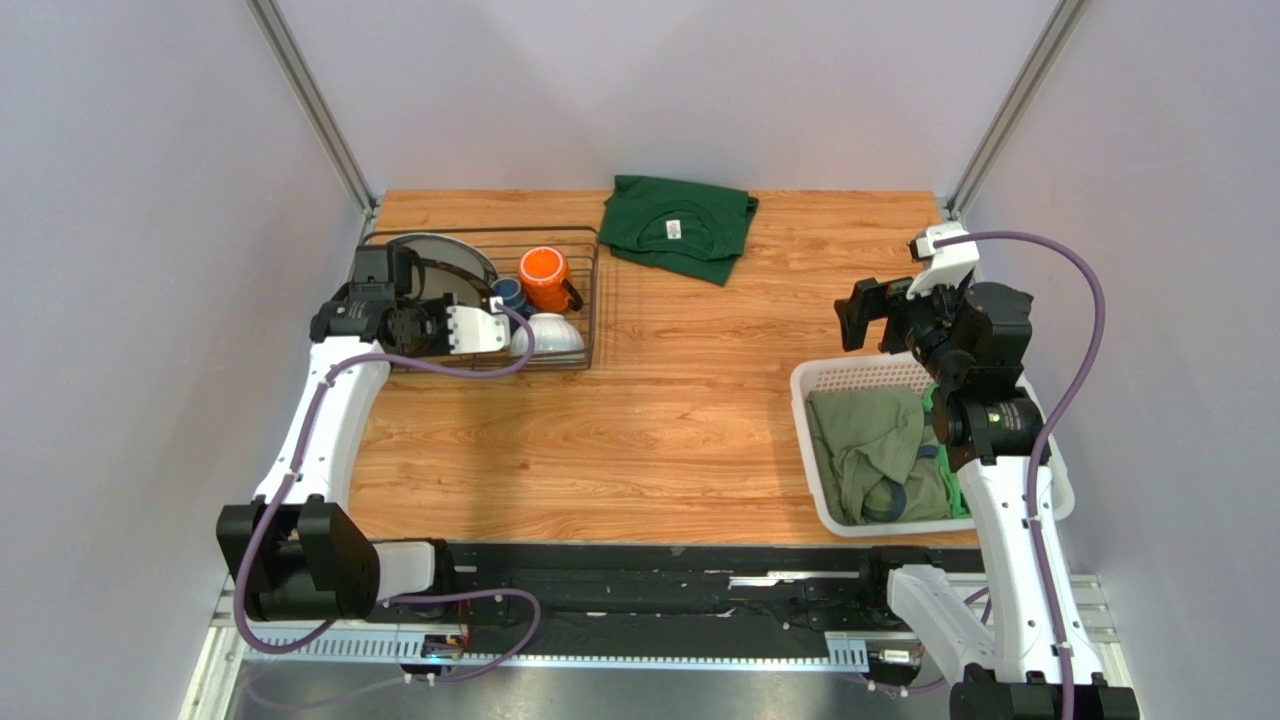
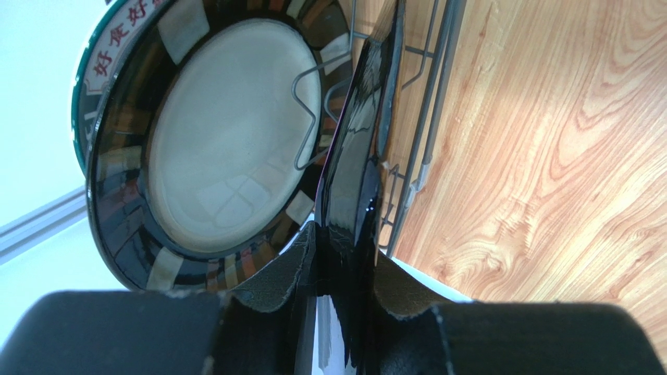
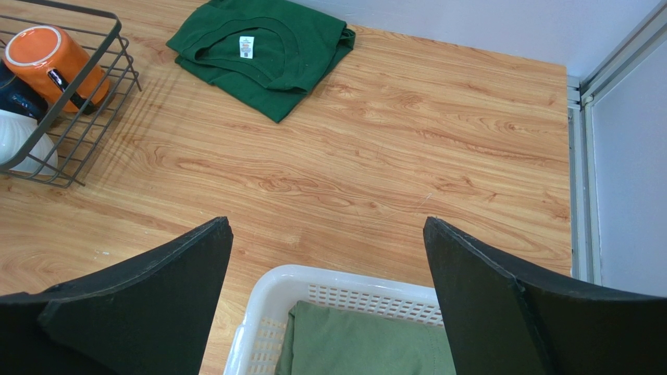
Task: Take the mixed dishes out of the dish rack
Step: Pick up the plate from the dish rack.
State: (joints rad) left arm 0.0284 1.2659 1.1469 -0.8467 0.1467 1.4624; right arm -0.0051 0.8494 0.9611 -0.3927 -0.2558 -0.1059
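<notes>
Seemingly the left claw [image 2: 344, 251] pinches a dark plate [image 2: 356, 156] seen edge-on, face hidden; right claw [image 3: 326, 234] gapes wide.

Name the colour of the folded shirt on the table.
Dark green shirt, clearest in the right wrist view.

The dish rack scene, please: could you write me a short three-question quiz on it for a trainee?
1. True or false: the right gripper is shut.
2. What does the left gripper clamp? A) the rim of a dark plate B) a spoon C) a sponge
3. Fill in: the orange mug sits inside the ___.
Key: 1 false, it is wide open; 2 A; 3 dish rack.
</notes>
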